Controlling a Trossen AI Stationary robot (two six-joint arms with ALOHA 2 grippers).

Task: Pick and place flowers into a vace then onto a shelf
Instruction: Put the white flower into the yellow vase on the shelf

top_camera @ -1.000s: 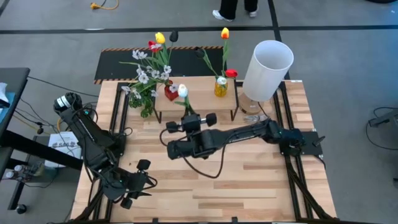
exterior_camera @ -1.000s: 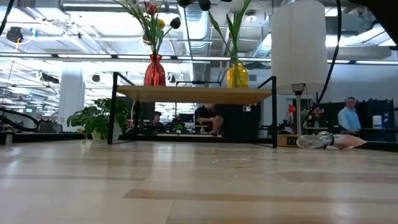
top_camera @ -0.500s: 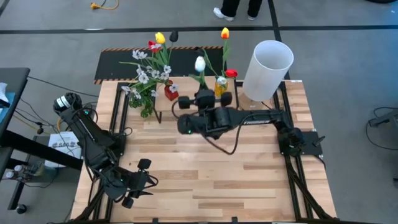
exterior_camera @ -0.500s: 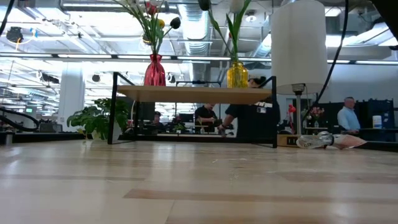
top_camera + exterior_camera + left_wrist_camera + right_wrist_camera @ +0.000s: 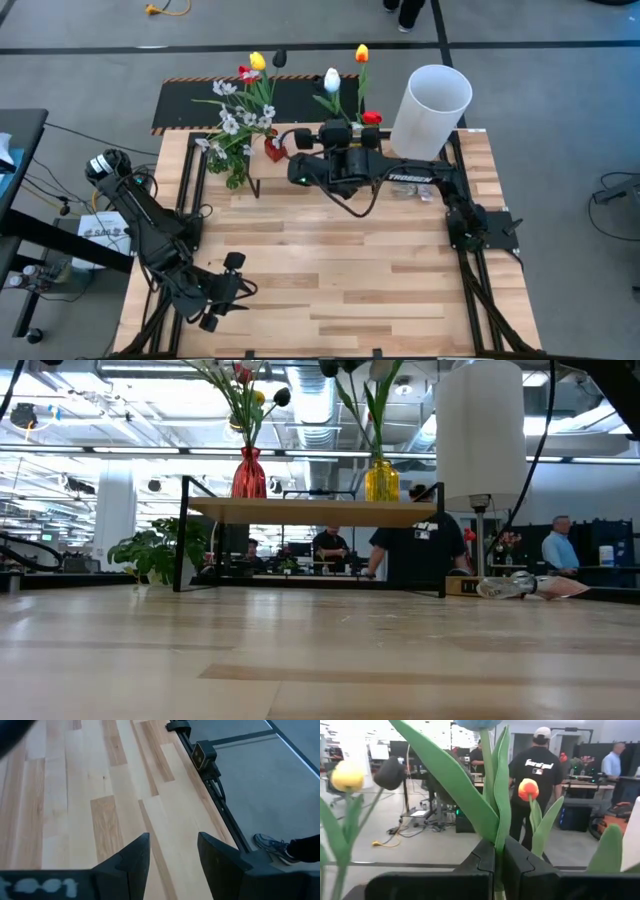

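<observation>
My right gripper (image 5: pixel 335 132) is above the shelf (image 5: pixel 310 512), pointing level toward the far edge, shut on a white tulip (image 5: pixel 331 78) that stands upright in it. A red vase (image 5: pixel 272 150) with several flowers and a yellow vase (image 5: pixel 381 480) with an orange tulip (image 5: pixel 361 52) stand on the shelf. The held tulip is over the yellow vase's side of the shelf. Its lower end is hidden under the gripper. My left gripper (image 5: pixel 228 290) waits open above the table's near left corner, with only bare wood between its fingers (image 5: pixel 135 855). My right gripper pinches the white tulip's green stem and leaf bases (image 5: pixel 496 845) between its two fingers, well below the head. The fingers lie level, come from the near side and cross the stem. The tulip is lifted clear and upright, head and leaves above the fingers.
A tall white cylinder (image 5: pixel 430 100) stands right of the shelf at the far right. A leafy green plant stands at the shelf's left end, and a clear wrapper (image 5: pixel 525 585) lies by the cylinder's foot. People stand in the room beyond the table (image 5: pixel 537 775).
My right gripper, still shut on the white tulip, has risen and gone from in front of the shelf toward the table's far edge, ending above the shelf beside the yellow vase. The tulip has stayed upright in the hold.
</observation>
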